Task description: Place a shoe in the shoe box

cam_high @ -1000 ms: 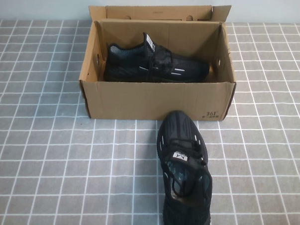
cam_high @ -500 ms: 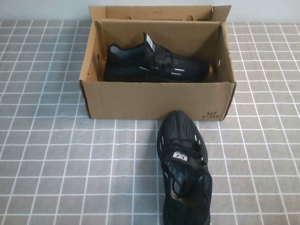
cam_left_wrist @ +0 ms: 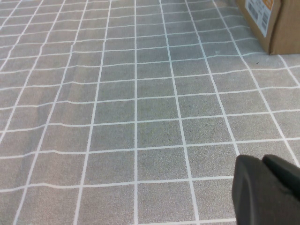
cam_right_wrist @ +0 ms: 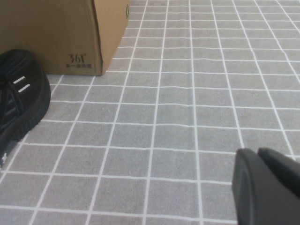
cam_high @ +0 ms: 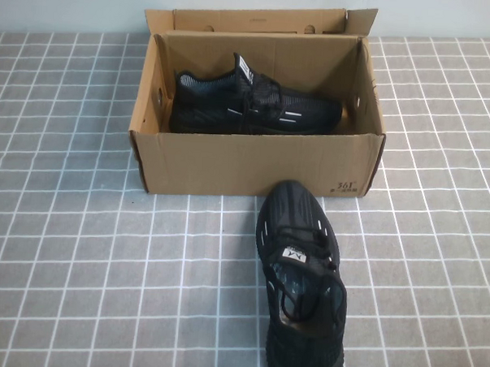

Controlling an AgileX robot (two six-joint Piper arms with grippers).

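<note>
An open brown cardboard shoe box [cam_high: 254, 163] stands at the back middle of the table. One black sneaker [cam_high: 252, 107] sits upright inside it. A second black sneaker [cam_high: 299, 275] stands on the cloth in front of the box, toe toward the box; its toe shows in the right wrist view [cam_right_wrist: 18, 101] next to the box corner [cam_right_wrist: 70, 37]. Neither arm shows in the high view. My left gripper [cam_left_wrist: 265, 161] is shut and empty, low over the cloth left of the box [cam_left_wrist: 267, 18]. My right gripper [cam_right_wrist: 260, 157] is shut and empty, right of the loose shoe.
A grey cloth with a white grid [cam_high: 79, 249] covers the table. The box's lid flap [cam_high: 260, 22] stands up behind it against a pale wall.
</note>
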